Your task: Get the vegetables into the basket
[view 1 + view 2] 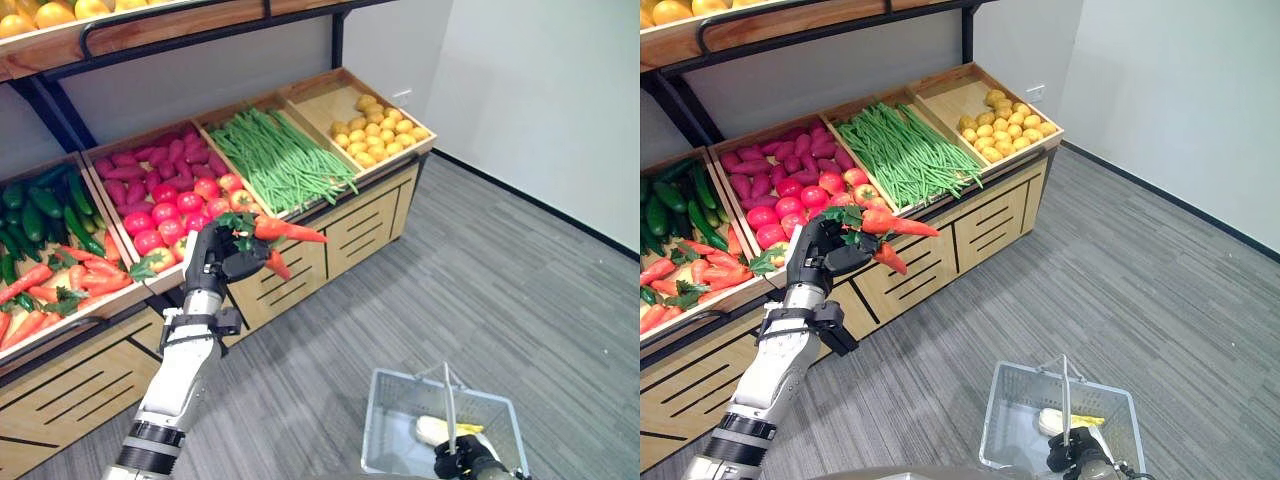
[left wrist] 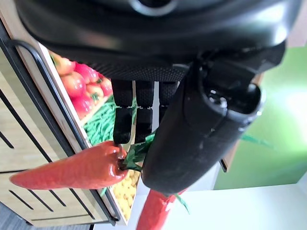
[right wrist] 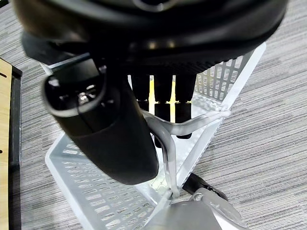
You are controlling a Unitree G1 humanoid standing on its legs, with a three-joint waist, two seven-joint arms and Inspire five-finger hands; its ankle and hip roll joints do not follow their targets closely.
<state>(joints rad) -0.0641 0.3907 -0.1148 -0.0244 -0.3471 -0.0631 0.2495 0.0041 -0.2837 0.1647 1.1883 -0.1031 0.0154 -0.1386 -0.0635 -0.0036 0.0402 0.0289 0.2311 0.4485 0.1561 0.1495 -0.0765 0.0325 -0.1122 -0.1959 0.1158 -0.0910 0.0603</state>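
At the far left of the wooden produce stand [image 1: 370, 215], one bin holds cucumbers [image 1: 40, 205] above loose carrots [image 1: 60, 285], and the next bin to the right holds purple sweet potatoes [image 1: 150, 165] behind red tomatoes [image 1: 175, 210]. In front of the tomato bin, the left robot hand [image 1: 215, 255] is raised above the grey floor [image 1: 480, 260] with fingers and thumb curled round the leafy tops of two held carrots [image 1: 290, 232]; one points out to the right, the other hangs down below it, and the left wrist view shows both orange roots sticking out past the thumb. Further right lie a bin of green beans [image 1: 285, 160] and, at the stand's right end, a bin of small yellow potatoes [image 1: 375, 130]. At the lower right, a plastic basket [image 1: 385, 420] stands on the floor, well apart from the held carrots, with a pale vegetable and something yellow lying inside. The right robot hand [image 1: 462, 458] is closed round the basket's handle [image 3: 165, 132], fingers wrapped over the plastic bar.
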